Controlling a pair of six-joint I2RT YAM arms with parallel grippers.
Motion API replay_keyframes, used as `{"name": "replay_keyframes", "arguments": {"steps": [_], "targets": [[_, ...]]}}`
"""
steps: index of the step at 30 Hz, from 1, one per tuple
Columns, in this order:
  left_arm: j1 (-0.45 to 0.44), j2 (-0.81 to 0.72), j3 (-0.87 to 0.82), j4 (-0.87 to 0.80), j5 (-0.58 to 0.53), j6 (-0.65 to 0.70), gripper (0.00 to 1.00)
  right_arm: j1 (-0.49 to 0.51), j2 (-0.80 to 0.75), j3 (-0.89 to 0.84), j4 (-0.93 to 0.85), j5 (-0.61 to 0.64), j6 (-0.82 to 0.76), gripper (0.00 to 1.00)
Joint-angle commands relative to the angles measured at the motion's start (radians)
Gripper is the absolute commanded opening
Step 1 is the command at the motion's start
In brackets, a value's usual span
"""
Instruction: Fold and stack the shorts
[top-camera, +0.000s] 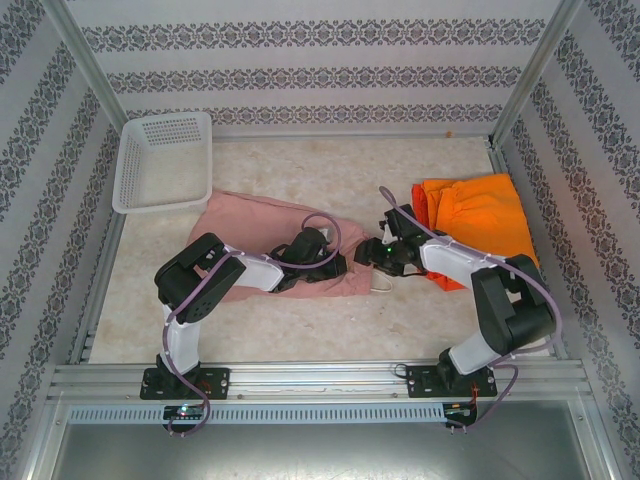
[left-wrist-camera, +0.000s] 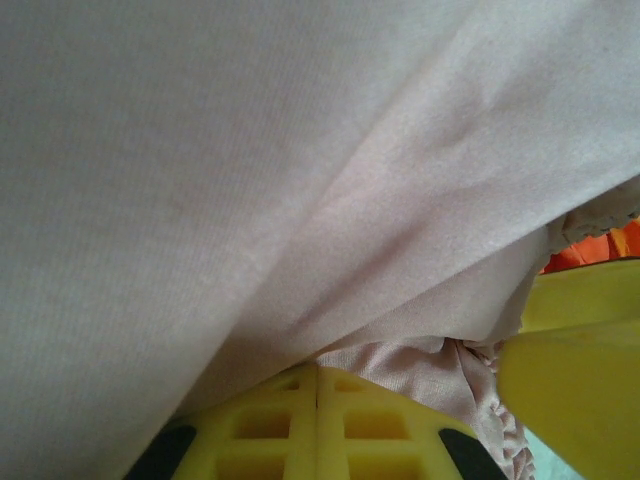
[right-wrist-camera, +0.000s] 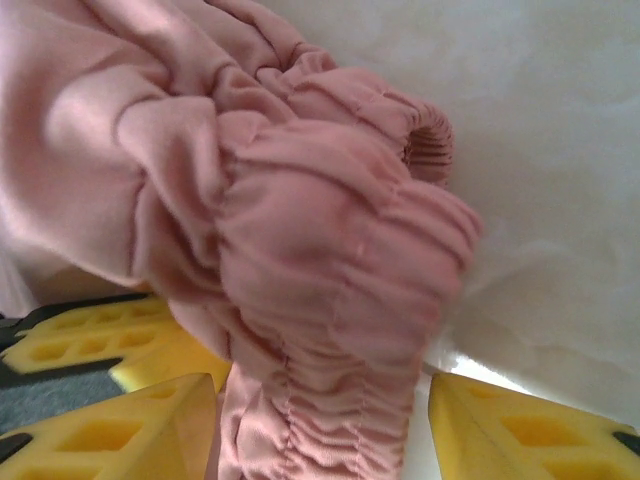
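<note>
The pink shorts (top-camera: 255, 215) are judged light, limp and apt to bunch. The gathered waistband (right-wrist-camera: 340, 260), being thicker, is judged the surest place to be gripped. The shorts are spread just right of the basket (top-camera: 165, 160) and nearer than it. The left gripper (top-camera: 325, 262) is clamped shut on their cloth, on the side away from the basket. At the end farthest from the basket, the right gripper (top-camera: 368, 255) is held partly open, with the waistband between its fingers but not yet pinched. The orange shorts (top-camera: 485, 225) lie well right of the basket.
</note>
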Motion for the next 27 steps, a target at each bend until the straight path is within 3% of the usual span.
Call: {"name": "replay_keyframes", "arguments": {"steps": [1,8,15,18,23,27], "targets": [[0.012,0.02,-0.035,-0.064,-0.025,-0.012,0.0,0.021,0.044,0.032,0.017,0.048,0.024,0.58],[0.012,0.019,-0.045,-0.048,-0.021,-0.016,0.0,0.055,0.099,0.05,0.028,0.072,0.044,0.54],[0.011,0.021,-0.036,-0.042,-0.021,-0.02,0.0,0.09,0.159,0.069,0.06,0.077,0.09,0.35],[0.012,0.007,-0.042,-0.038,-0.033,-0.02,0.0,0.099,0.189,0.071,0.058,0.102,0.105,0.19],[0.013,-0.108,-0.061,-0.082,-0.09,0.018,0.0,0.101,0.192,0.089,-0.002,0.174,0.072,0.0],[0.014,-0.273,-0.063,-0.217,-0.175,0.102,0.11,0.099,0.139,0.129,-0.12,0.265,-0.01,0.0]]}}
